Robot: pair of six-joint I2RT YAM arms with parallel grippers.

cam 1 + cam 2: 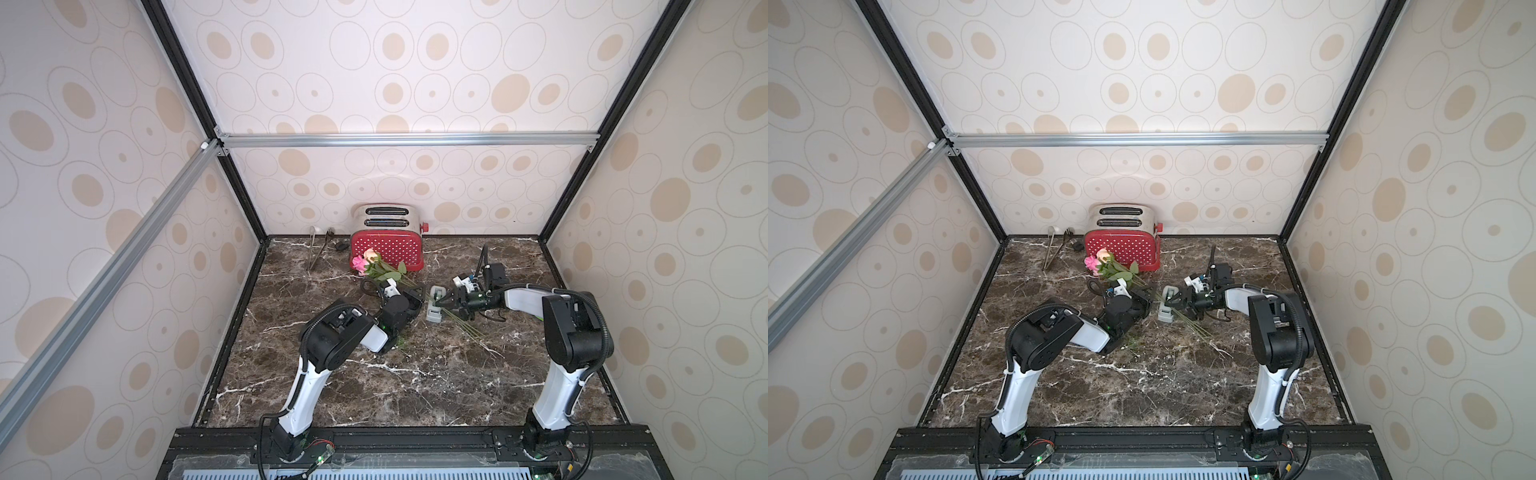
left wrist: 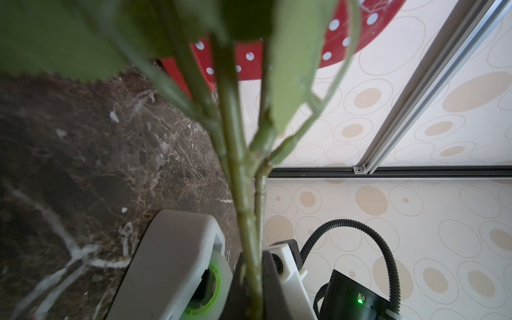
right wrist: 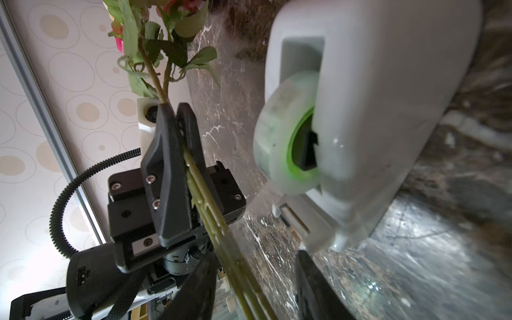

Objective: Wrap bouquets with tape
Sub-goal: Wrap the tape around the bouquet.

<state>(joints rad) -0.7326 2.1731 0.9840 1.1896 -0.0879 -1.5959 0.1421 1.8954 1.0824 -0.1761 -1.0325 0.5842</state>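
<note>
Clamping bouquet (image 1: pixel 380 269) stems, left gripper (image 3: pixel 177 116) is pinched tight on them; blooms sit near toaster (image 1: pixel 388 249) at counter (image 1: pixel 415 374) back edge. Right gripper (image 1: pixel 441 301) jaws apart, stems running between, just beside tape (image 1: pixel 433 309), mid-counter.

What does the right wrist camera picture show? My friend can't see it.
The black left gripper is shut on the green rose stems, whose leaves and pink blooms sit at the far end. Beside it on the marble table stands a grey tape dispenser holding a pale green roll.
</note>
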